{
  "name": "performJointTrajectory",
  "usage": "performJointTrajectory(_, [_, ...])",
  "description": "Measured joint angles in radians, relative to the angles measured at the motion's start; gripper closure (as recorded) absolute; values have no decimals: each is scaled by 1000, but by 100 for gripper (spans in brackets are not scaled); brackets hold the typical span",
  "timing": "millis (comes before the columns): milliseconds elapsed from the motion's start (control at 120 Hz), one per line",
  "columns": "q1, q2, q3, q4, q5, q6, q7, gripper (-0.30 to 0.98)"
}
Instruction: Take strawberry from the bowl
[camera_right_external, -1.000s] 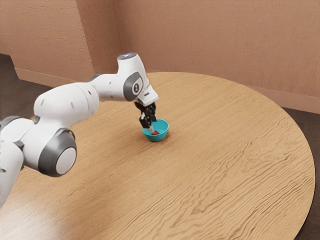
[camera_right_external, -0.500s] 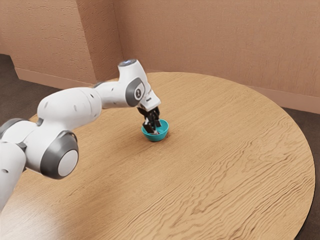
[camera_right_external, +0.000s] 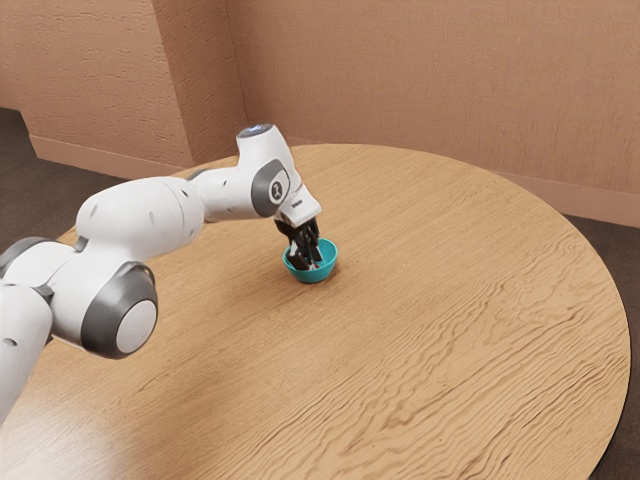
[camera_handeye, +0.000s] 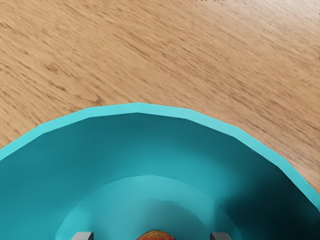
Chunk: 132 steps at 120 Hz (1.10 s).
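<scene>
Strawberry (camera_handeye: 156, 236) sits inside the teal bowl (camera_right_external: 314, 277), on the far part of the wooden surface (camera_right_external: 450, 300). My jaws reach down into the bowl, released, with a gap on each side of the fruit.

Looks like a plain indoor room; can't be pinned down as home or office. Has rough-textured, pinkish-brown walls (camera_right_external: 430, 80) across the exterior view's top, a low, pinkish skirting board (camera_right_external: 600, 204) below, dark brown floor (camera_right_external: 35, 185) at far left, and a large, round, wood-grained table (camera_right_external: 450, 300).
</scene>
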Motion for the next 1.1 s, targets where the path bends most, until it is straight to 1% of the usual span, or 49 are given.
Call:
performJointTrajectory(400, [1, 0, 8, -1, -7, -16, -11, 46])
performJointTrajectory(758, [2, -2, 15, -2, 0, -9, -23, 58])
performJointTrajectory(1100, [3, -4, 22, 11, 11, -1, -25, 64])
